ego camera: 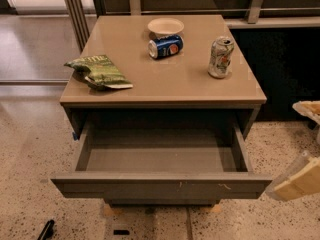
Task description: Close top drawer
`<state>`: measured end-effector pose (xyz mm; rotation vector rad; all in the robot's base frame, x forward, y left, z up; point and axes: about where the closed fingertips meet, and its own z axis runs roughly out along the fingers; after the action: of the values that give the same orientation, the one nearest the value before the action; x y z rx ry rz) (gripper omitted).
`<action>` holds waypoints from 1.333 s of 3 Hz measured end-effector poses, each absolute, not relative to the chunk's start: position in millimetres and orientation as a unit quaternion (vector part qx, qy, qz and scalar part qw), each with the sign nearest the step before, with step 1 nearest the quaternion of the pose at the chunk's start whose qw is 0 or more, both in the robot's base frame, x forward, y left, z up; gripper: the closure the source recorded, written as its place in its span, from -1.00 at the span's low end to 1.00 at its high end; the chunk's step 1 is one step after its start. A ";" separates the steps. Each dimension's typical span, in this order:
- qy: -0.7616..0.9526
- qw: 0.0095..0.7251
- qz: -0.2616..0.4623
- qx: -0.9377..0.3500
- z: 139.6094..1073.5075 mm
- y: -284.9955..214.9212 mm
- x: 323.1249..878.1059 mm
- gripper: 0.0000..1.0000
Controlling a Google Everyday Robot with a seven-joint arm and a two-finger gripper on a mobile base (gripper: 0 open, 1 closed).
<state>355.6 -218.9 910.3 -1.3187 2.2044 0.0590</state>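
Top drawer (161,184) pulled out under the table (175,86); gripper (299,183) off to the right.
L to R: green snack bag (99,72) lies by the tabletop's left edge, nr the front-left corner. White bowl (165,26) sits at the back edge, abt centre; blue can (165,47) lies on its side just in front of it. Silver can (221,57) stands upright nr the right edge. Below, the drawer juts well past the table's front edge, grey inside, w/ small pale scratches on its flat front right of centre. Gripper hangs over the floor just beyond the drawer's front-right corner, not touching it, partly cut off by the frame edge; it's spread wide.
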 end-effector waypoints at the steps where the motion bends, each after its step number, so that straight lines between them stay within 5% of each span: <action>1: 0.822 0.282 0.023 -0.493 910.3 -217.6 356.3 -0.46; 4: 0.822 0.282 0.023 -0.494 910.3 -217.5 356.3 0.93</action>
<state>356.3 -217.5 910.3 -1.3218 2.2025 0.0605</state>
